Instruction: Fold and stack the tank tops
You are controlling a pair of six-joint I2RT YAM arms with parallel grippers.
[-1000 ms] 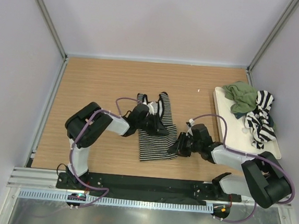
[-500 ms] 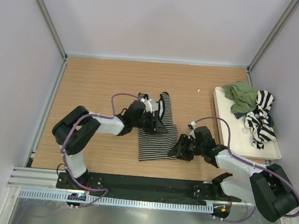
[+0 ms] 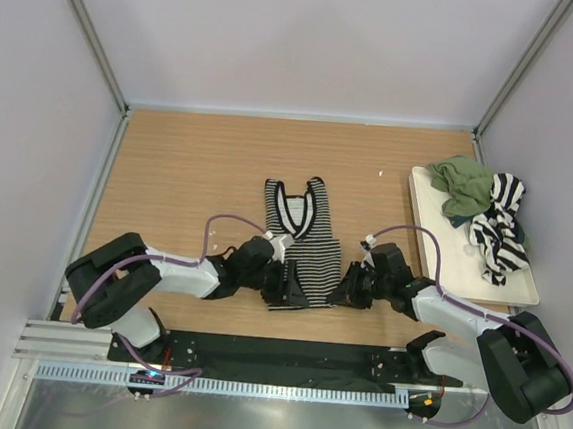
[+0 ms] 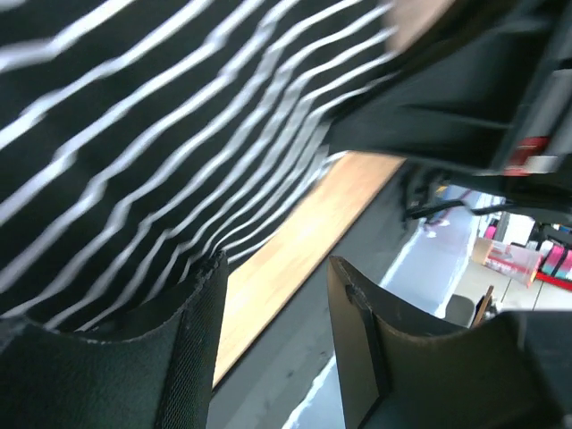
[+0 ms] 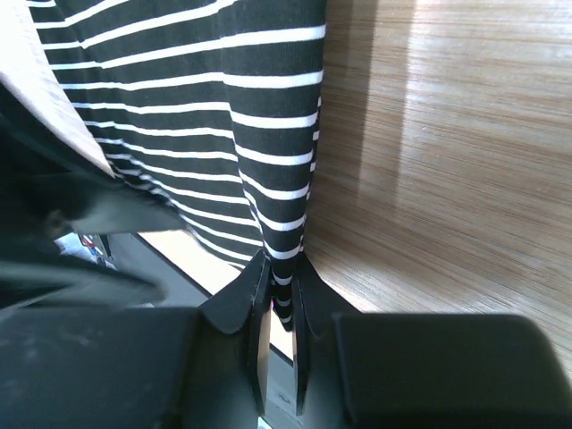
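Our right pincer [image 5: 277, 268] is closed tight on the near hem of the pinstriped tank top [image 3: 300, 231], while our left pincer [image 4: 275, 268] stands open beside that hem. The top lies flat mid-table [image 3: 190, 166]. The olive top [image 3: 462, 185] and the broad-striped top [image 3: 496, 231] are heaped on the cream tray [image 3: 428, 222].

Black-and-white left arm [image 3: 176, 273], right arm [image 3: 454, 311], purple cables [image 3: 403, 227]

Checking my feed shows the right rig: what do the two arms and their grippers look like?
The left arm and right arm share white links and bulky black joint housings. A thin purple cable loops along each. The left gripper and right gripper are black, with two flat matte fingers apiece.
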